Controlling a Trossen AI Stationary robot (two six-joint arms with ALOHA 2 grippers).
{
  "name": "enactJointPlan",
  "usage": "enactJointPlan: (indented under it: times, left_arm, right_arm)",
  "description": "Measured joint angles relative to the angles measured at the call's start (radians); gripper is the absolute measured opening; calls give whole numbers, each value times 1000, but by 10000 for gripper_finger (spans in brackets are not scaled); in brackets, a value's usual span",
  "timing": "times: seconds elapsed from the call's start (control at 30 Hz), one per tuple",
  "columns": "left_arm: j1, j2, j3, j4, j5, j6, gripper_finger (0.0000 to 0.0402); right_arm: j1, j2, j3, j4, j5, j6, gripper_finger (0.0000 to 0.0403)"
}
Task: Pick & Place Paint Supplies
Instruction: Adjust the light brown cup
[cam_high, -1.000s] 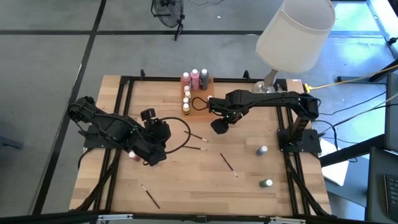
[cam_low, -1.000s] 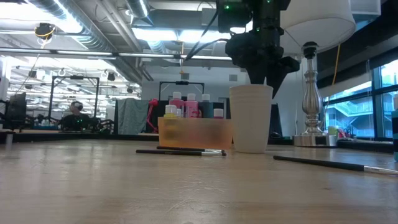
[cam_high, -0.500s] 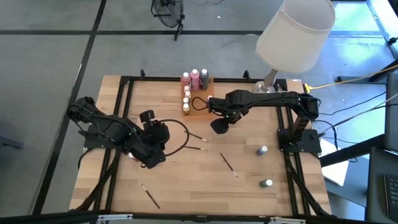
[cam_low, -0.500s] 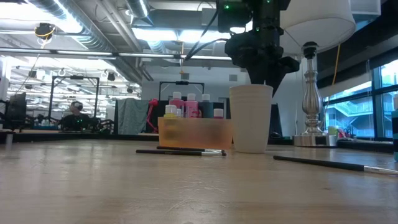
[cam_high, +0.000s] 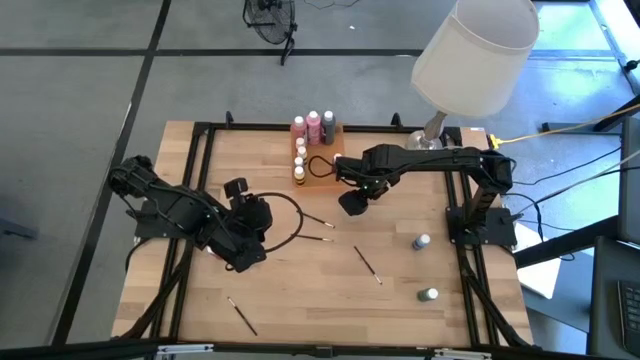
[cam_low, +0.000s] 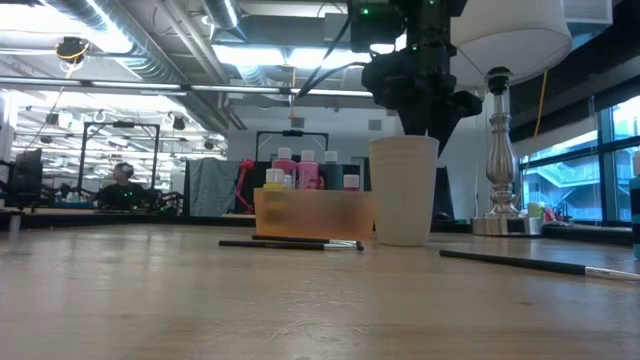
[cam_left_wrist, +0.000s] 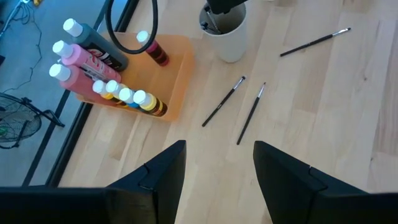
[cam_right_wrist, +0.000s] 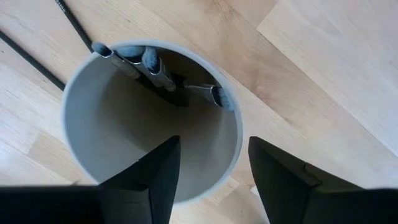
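Dark-handled paintbrushes (cam_right_wrist: 152, 68) lean inside the round grey cup (cam_right_wrist: 93, 155) directly beneath my right gripper's (cam_right_wrist: 208, 180) spread jaws; my left gripper (cam_left_wrist: 214, 171), jaws also apart, hovers short of the bottle-filled translucent orange tray (cam_left_wrist: 177, 74).

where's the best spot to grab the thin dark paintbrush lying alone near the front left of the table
Take the thin dark-handled paintbrush at mid-handle, coming straight down from above. It lies flat and diagonal on the bare wooden table, so the fingers should probably straddle it across its length. Nothing stands near it, and the open left gripper is the closer one; the right gripper hangs over the pale round cup.
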Motion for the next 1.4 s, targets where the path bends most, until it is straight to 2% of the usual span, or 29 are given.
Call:
enactJointPlan:
  times: [0.57, 0.7, 1.0, 1.4]
  left_arm:
    - [0, 0, 0, 0, 1, 0, 184]
    - [0, 0, 0, 0, 0, 1, 184]
    - [0, 0, 0, 0, -3, 1, 184]
    - [11, 0, 0, 0, -15, 11, 184]
  right_arm:
    - [0, 0, 0, 0, -10, 0, 192]
    - [0, 0, -1, 2, -10, 0, 182]
    - [1, 0, -138, 118, -67, 0, 161]
    - [1, 0, -144, 146, -70, 0, 160]
